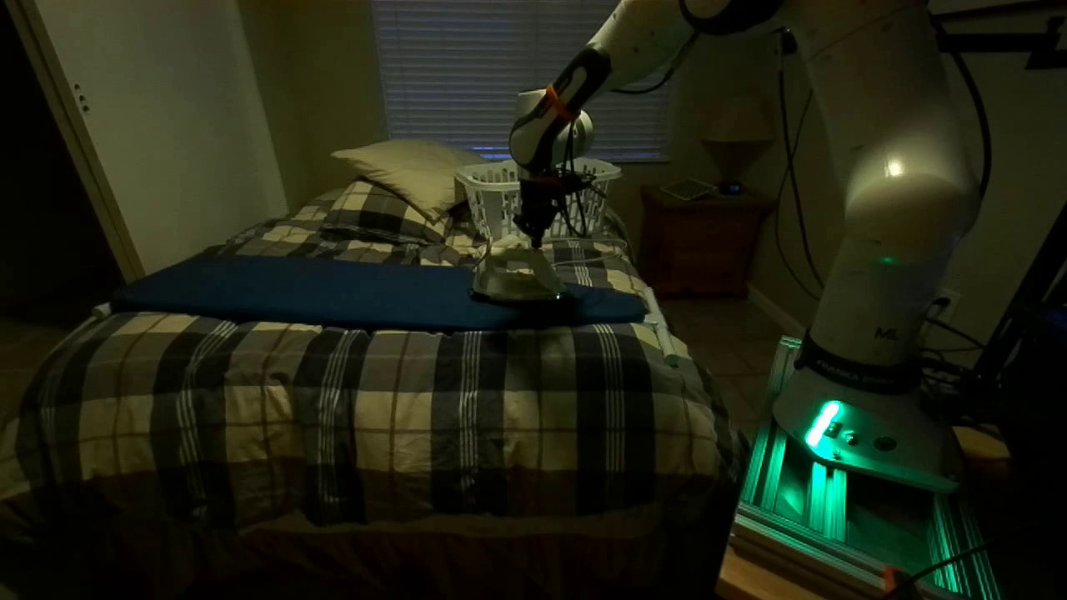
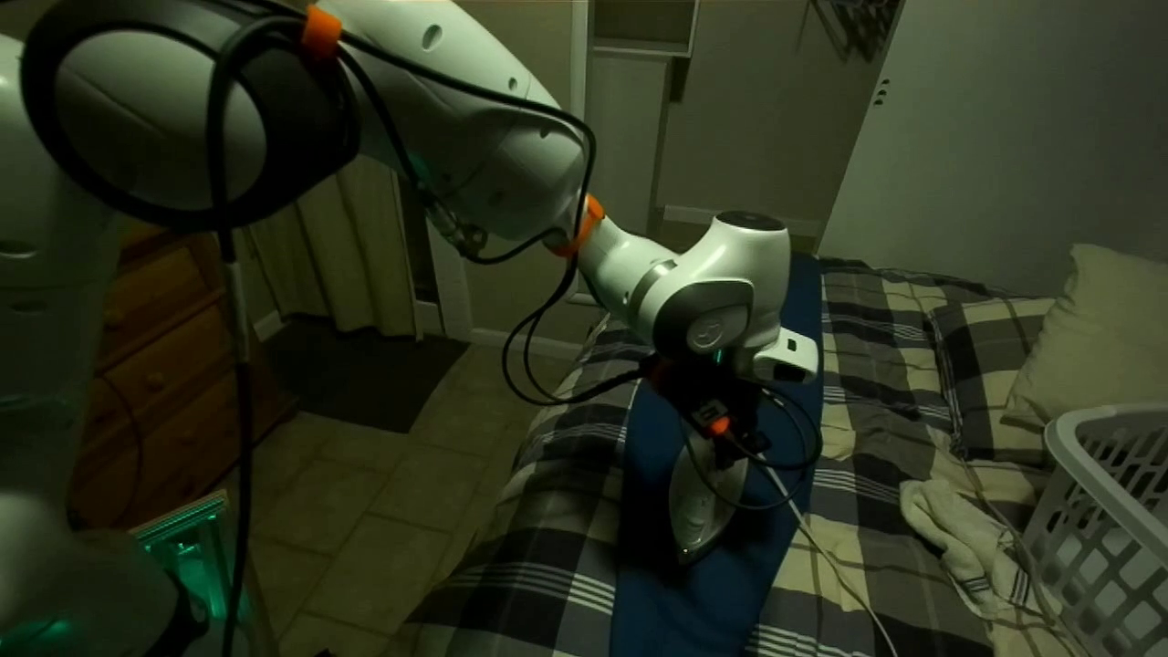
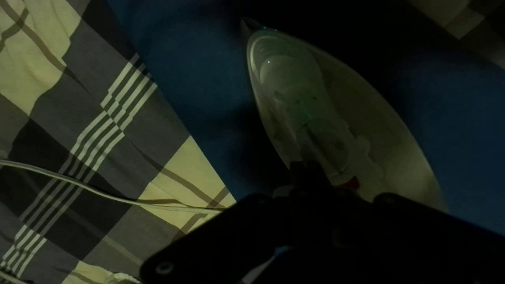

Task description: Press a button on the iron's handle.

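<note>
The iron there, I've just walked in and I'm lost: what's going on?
The robot arm has its shut gripper at the handle of the iron, apparently to press a button. The iron sits flat on the blue board lying on the bed. It's too dark to tell whether any button is pressed.

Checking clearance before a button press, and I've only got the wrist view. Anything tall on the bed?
Observer: Yes, a white laundry basket stands on the bed, beyond the iron in an exterior view.
Operator: Where along the blue board is the iron?
Observer: Well off centre, nearer the end toward the robot's base.
Operator: Angle of the hand, seen from the side?
Observer: Pointing down, close to vertical, in an exterior view; whether it touches the iron I can't make out.
</note>
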`<state>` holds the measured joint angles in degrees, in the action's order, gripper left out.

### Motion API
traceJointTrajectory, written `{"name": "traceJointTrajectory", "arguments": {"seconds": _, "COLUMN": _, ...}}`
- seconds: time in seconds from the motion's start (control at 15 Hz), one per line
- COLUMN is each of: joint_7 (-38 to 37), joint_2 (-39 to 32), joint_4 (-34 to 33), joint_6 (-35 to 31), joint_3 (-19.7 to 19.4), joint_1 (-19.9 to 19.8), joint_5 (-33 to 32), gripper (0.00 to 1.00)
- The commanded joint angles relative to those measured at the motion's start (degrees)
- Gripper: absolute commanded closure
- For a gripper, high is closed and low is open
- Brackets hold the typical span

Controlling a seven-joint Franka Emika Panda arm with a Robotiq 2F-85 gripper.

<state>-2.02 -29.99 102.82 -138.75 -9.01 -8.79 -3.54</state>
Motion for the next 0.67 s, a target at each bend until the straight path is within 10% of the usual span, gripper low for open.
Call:
{"name": "traceJointTrajectory", "arguments": {"seconds": 0.0, "joint_7": 0.14, "joint_2": -0.49, "joint_4": -0.33, "joint_6": -0.55, "joint_3": -0.11, "joint_1": -0.08, "joint_5": -0.45, "gripper": 0.93}}
{"name": "traceJointTrajectory", "arguments": {"seconds": 0.6, "joint_7": 0.30, "joint_2": -0.39, "joint_4": 0.26, "joint_6": -0.03, "joint_3": -0.03, "joint_1": 0.08, "joint_5": -0.58, "gripper": 0.93}}
